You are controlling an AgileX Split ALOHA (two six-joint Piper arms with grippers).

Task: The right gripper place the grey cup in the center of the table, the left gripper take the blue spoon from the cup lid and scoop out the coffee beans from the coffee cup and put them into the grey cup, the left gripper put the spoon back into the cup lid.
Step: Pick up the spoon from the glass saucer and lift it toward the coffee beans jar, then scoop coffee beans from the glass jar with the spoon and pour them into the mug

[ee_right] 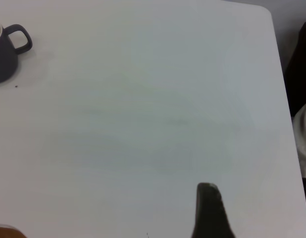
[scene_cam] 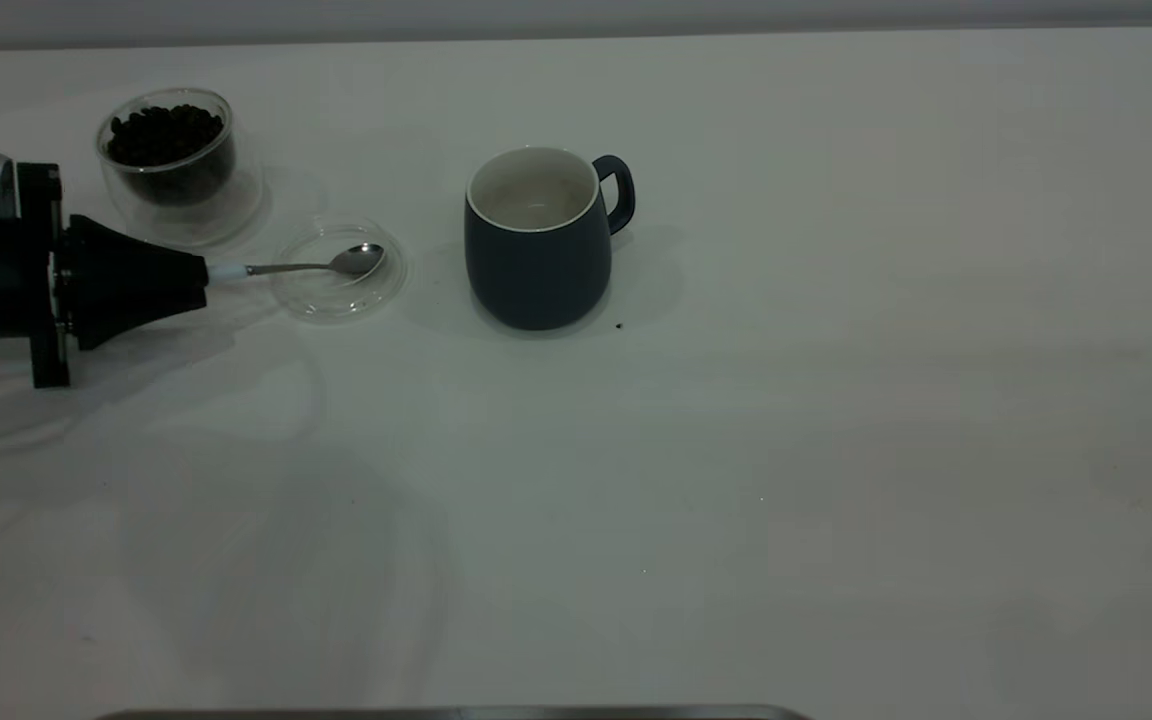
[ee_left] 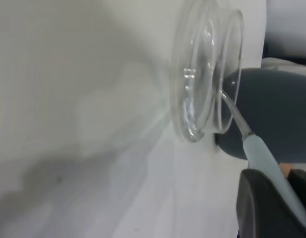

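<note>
One slip risk stands out: the left gripper (scene_cam: 198,272), closed on the blue spoon (scene_cam: 311,265) by its handle tip, could drag the glass cup lid (scene_cam: 338,270) when lifting.

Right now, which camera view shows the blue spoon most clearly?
The exterior view: the blue spoon shows whole, bowl over the cup lid, handle in the left gripper. The left wrist view shows only handle and neck; the right wrist view shows none.

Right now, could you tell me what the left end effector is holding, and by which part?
The left end effector holds the spoon by its blue handle.
</note>
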